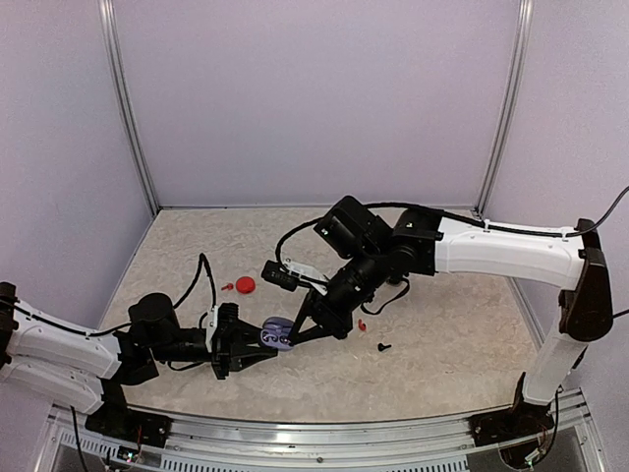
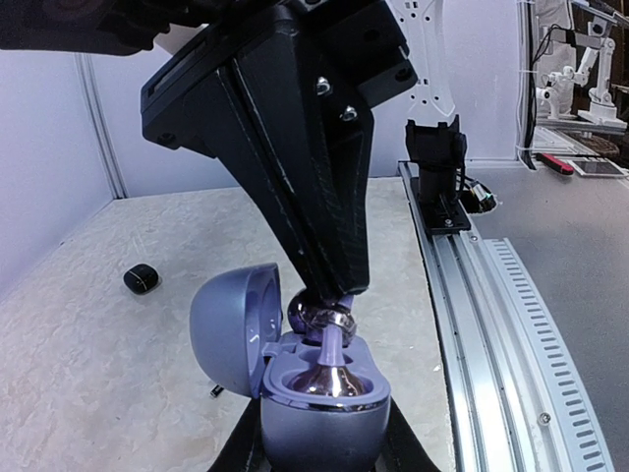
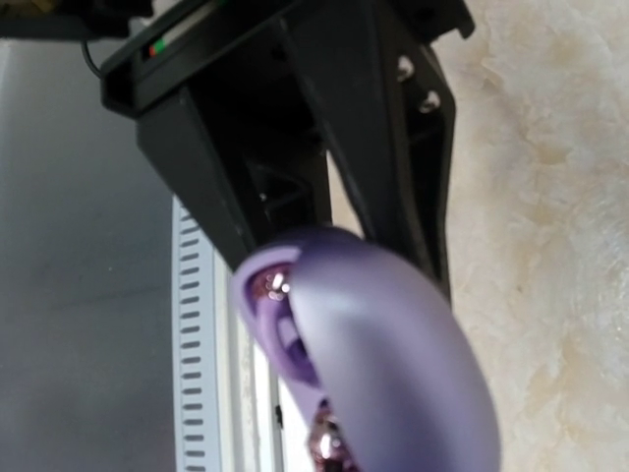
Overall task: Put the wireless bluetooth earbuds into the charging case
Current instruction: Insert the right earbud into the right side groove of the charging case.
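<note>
My left gripper point(image 1: 254, 346) is shut on the base of a rounded purple-grey charging case point(image 2: 324, 428), held upright with its lid point(image 2: 228, 329) swung open to the back. One silvery earbud point(image 2: 331, 383) sits in the case's near slot. Right above the far slot hangs a second silvery earbud point(image 2: 319, 315), pinched by my right gripper point(image 2: 329, 293), which comes down steeply from above and is shut on it. The earbud's lower end touches the slot's rim. In the right wrist view the case point(image 3: 393, 374) fills the lower middle of the frame, blurred, hiding the fingertips.
On the table lie a red case point(image 1: 245, 285) with a red earbud point(image 1: 227, 287) beside it, another red earbud point(image 1: 362, 324) and a black earbud point(image 1: 383, 346) right of the grippers. A black case point(image 2: 141, 279) lies farther off. The metal rail point(image 2: 511, 324) runs along the near edge.
</note>
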You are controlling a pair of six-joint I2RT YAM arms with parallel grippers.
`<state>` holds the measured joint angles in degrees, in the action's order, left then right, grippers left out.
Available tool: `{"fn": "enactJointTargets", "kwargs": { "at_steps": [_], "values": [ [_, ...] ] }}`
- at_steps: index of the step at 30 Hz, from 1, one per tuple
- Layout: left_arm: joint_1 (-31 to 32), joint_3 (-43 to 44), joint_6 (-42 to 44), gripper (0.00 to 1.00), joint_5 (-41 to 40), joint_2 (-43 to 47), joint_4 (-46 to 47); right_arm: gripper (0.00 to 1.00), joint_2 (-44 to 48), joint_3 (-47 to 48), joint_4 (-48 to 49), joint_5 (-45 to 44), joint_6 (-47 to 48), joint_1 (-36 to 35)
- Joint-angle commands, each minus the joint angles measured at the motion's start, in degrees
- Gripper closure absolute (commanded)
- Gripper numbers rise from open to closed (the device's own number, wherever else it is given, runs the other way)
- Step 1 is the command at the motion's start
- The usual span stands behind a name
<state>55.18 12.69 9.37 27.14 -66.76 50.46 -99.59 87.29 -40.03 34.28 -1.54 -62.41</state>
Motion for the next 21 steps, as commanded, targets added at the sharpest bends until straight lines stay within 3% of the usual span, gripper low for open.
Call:
{"fn": "enactJointTargets", "kwargs": {
  "at_steps": [1,21],
  "values": [
    [1.0,2.2,0.6,1.0,2.1,0.4,5.9,1.0,-2.3,1.8,-1.5,-5.0,0.9,-0.5],
    [1.6,2.9,1.0,1.0,2.3,-0.3,5.7,1.0,-3.3,3.3,-0.2,-7.7,-1.3,-0.4]
  ]
}}
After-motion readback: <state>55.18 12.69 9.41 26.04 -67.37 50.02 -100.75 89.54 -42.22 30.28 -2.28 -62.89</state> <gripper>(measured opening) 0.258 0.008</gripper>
